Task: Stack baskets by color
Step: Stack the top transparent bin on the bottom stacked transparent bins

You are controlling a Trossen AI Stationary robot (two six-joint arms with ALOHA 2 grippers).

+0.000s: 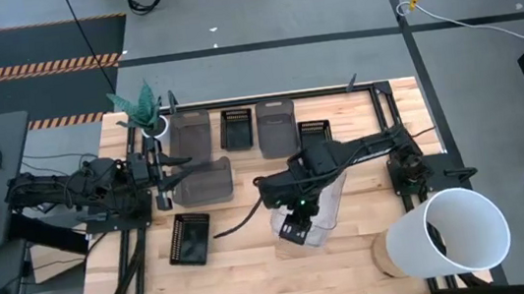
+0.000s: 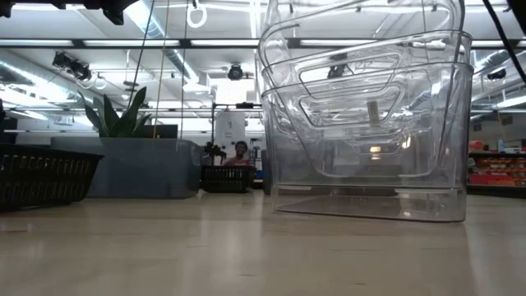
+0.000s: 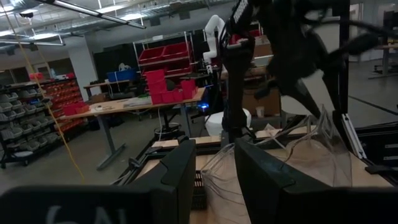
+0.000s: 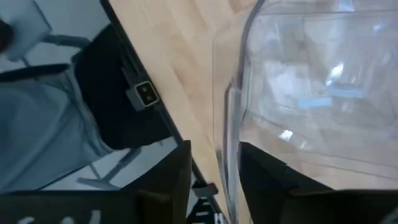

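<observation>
From above, you have the right gripper (image 1: 296, 228) at the near end of the clear baskets (image 1: 312, 222), which sit nested near the middle of the table (image 1: 256, 266), toward its front edge. A big white bucket (image 1: 455, 232) crowds the front right corner, so open wood lies mostly along the front edge, left of the clear stack. One black slotted basket (image 1: 189, 238) lies front left; two more (image 1: 237, 128) (image 1: 315, 133) sit toward the back, with smoky grey baskets (image 1: 276, 126) (image 1: 191, 133) beside them and a plant (image 1: 144, 109) at the back left corner. Your left gripper (image 1: 168, 175) is held level, high above the table on the left side.

At table height, the clear stack (image 2: 367, 123) fills the right half, one bin seated in another, the lower flat on the wood. Bare table runs left to a black basket (image 2: 45, 174). A person shows far behind.

Through the left wrist, your fingers (image 3: 180, 177) stand apart, clear of the grey basket.

Through the right wrist, the fingers (image 4: 171, 180) stand apart on either side of the clear basket's wall (image 4: 231, 124), loosely rather than clamped. The table's dark edge rail (image 4: 118, 93) runs just beside.
</observation>
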